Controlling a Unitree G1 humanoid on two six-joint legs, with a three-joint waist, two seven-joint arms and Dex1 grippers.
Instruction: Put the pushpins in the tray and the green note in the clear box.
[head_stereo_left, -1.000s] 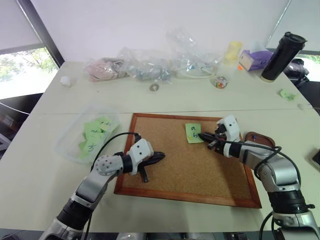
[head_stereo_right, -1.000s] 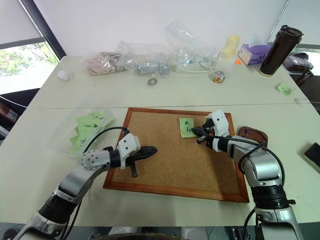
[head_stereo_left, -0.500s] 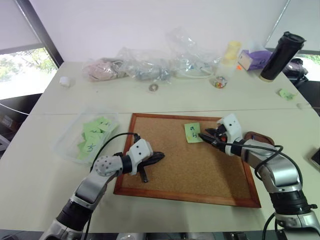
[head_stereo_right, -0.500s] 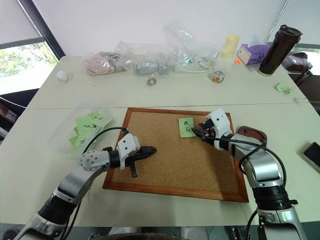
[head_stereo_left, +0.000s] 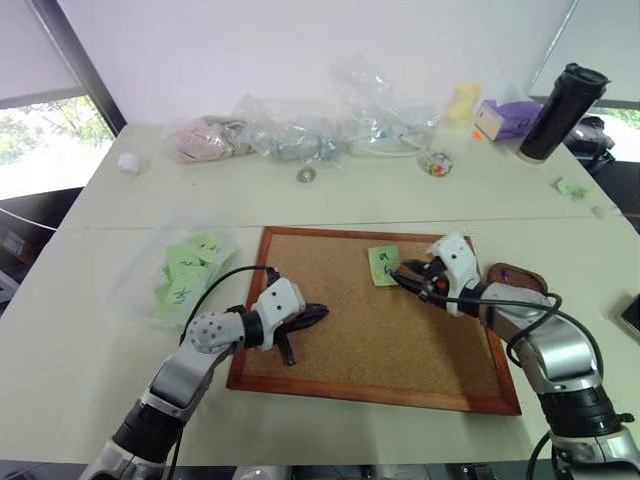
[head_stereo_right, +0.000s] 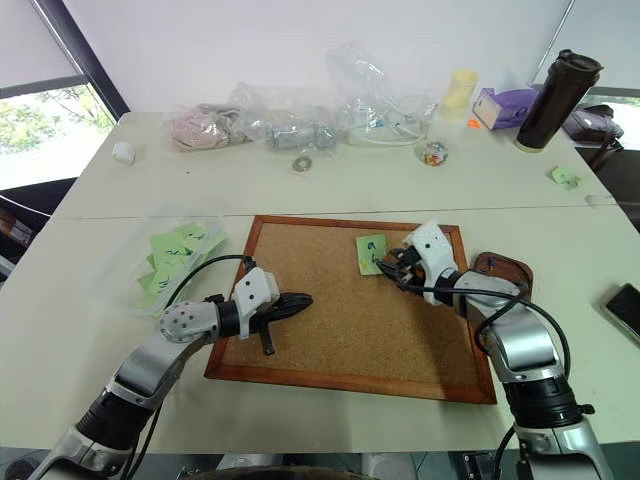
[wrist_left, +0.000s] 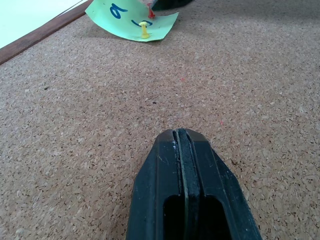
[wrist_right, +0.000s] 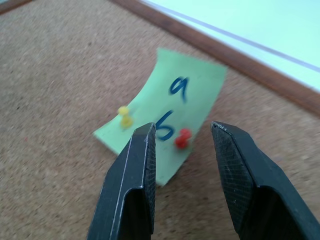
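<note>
The green note (wrist_right: 180, 100), marked "a b", lies on the cork board (head_stereo_left: 370, 340), held by a red pushpin (wrist_right: 183, 138) and a yellow pushpin (wrist_right: 124, 116). One edge of the note curls up. My right gripper (wrist_right: 182, 131) is open, with its fingers on either side of the red pushpin and nothing gripped. The dark oval tray (head_stereo_left: 520, 275) sits just off the board's right edge, behind my right arm. At the left of the table stands the clear box (head_stereo_left: 135, 275) with several green notes inside. My left gripper (wrist_left: 181, 135) rests shut and empty on the board's left part.
Crinkled clear bags (head_stereo_left: 300, 135) line the table's back. A black tumbler (head_stereo_left: 565, 110), a purple tissue box (head_stereo_left: 510, 118) and a yellow cup (head_stereo_left: 465, 100) stand at the back right. A small green scrap (head_stereo_left: 572, 188) and a phone (head_stereo_right: 628, 308) lie at the right.
My right gripper has gone from shut to open and rolled a little at the note's edge. The left arm has not moved.
</note>
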